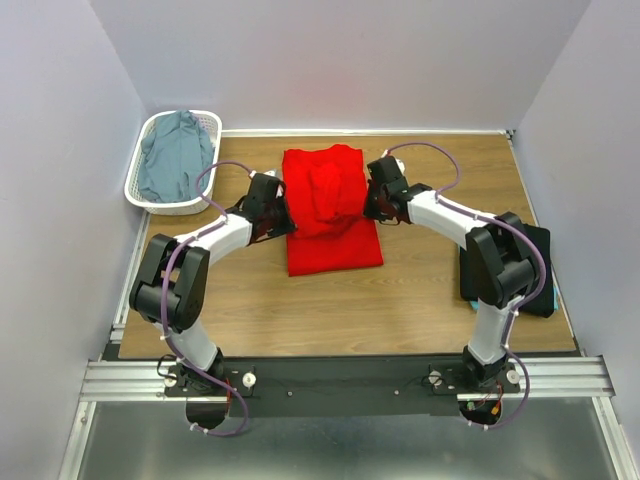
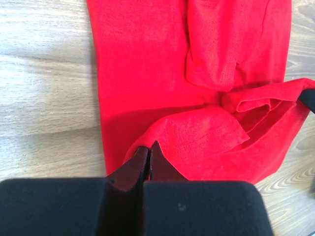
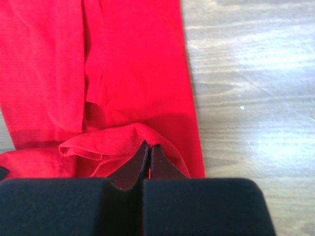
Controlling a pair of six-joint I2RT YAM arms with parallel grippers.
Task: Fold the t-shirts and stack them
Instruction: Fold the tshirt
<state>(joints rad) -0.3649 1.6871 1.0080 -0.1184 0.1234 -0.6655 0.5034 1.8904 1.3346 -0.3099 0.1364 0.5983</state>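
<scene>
Red cloth takes the middle of your bench (image 1: 250, 300): the red t-shirt (image 1: 332, 225) lies there, long axis running 12 to 6 o'clock. Its 6 o'clock half is flat on the wood. Its middle is bunched into a raised ridge of folds.

Your left tool (image 1: 286, 216) sits at the shirt's 9 o'clock edge. In the left wrist view its jaws are pressed together, and a fold of the red cloth rises off the bench to the tips, pinched there. Your right tool (image 1: 371, 200) sits at the 3 o'clock edge. In the right wrist view its jaws are likewise closed to a hairline, with a lifted lip of red cloth caught between them. The two tools face each other across the shirt, well apart.

At 10 o'clock, off the bench corner, the white lattice basket (image 1: 137, 192) holds the grey-blue t-shirt (image 1: 174, 160), crumpled inside it.

At 3 to 4 o'clock, on the bench's edge and partly behind your right arm, the black t-shirt (image 1: 539, 252) lies flat. A sliver of the teal t-shirt (image 1: 549, 304) shows beneath it. How neatly these two are folded cannot be told.
</scene>
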